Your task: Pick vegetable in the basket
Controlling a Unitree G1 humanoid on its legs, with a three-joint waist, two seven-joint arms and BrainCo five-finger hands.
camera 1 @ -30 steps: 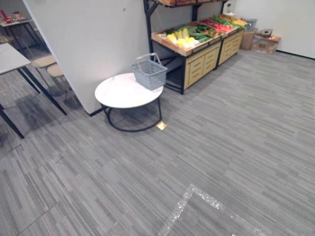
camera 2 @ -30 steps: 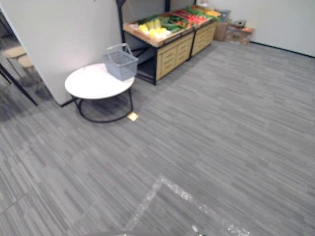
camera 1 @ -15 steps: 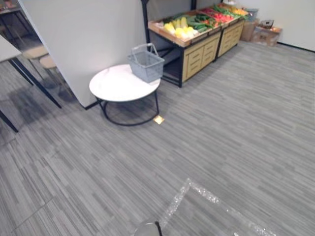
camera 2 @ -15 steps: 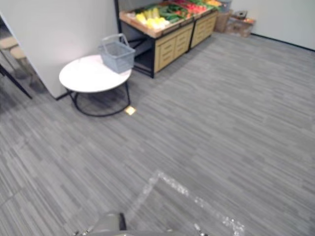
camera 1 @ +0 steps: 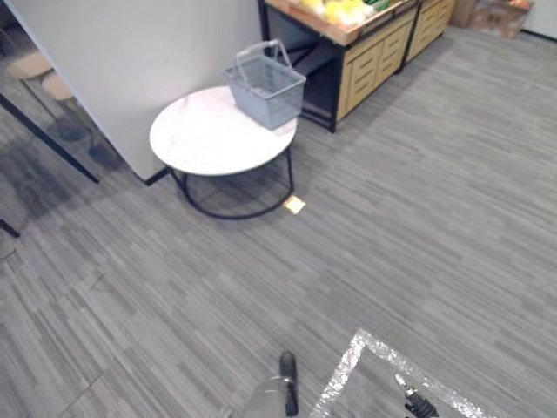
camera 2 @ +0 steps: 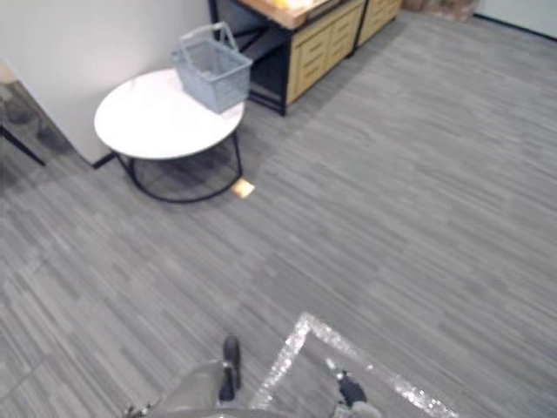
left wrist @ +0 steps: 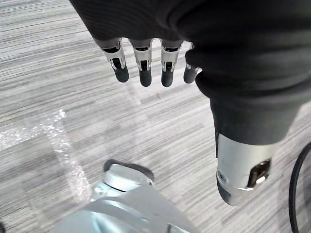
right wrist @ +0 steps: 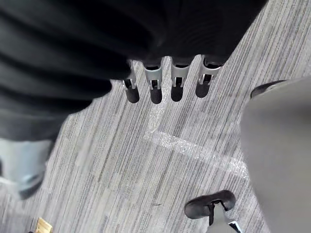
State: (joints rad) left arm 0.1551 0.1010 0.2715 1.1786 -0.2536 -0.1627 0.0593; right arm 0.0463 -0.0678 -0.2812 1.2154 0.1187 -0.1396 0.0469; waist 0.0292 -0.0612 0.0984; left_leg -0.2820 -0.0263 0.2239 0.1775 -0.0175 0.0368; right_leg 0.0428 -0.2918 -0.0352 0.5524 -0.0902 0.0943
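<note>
We see the grey basket (camera 1: 266, 84) standing on the round white table (camera 1: 196, 139), at the table's edge nearest the wooden vegetable stand (camera 1: 376, 54), with its handles raised. The yellow vegetables (camera 1: 342, 9) lie on top of that stand, just beyond the basket and apart from it. A small tan square (camera 1: 294, 205) lies on the grey striped floor (camera 1: 435, 218) beside the table's black base, and a strip of silver tape (camera 1: 350, 376) runs across the floor near us.

Our left hand (left wrist: 141, 60) hangs over the bare floor, its fingers straight and side by side, the thumb apart from them, holding nothing. Our right hand (right wrist: 155, 85) hangs the same way, fingers straight in a row above the tape, also holding nothing. Both hands are well apart from the basket and the vegetables.
</note>
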